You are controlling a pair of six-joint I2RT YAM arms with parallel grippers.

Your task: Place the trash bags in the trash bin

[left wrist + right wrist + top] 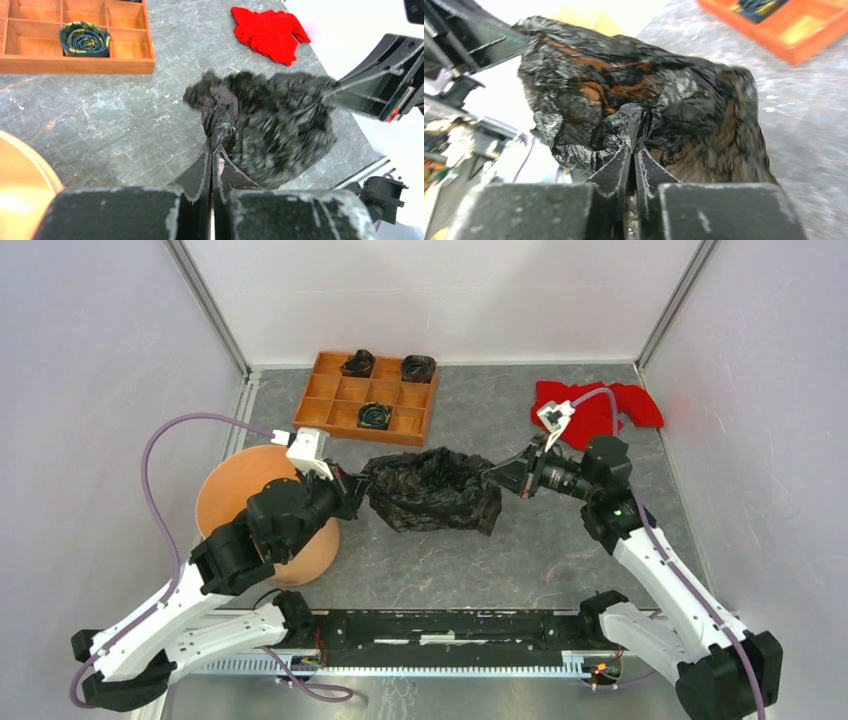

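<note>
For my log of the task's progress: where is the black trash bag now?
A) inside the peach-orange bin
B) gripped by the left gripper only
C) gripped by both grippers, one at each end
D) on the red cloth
C: the left gripper and the right gripper are each shut on an edge of the black trash bag, outside the peach-orange bin.

Around me stand pale, plain walls (440, 290) at nine, twelve and three o'clock, joined by two metal corner posts (208, 305) at eleven and one. My surface (560, 550) is grey, marbled stone-look, evenly lit.
</note>
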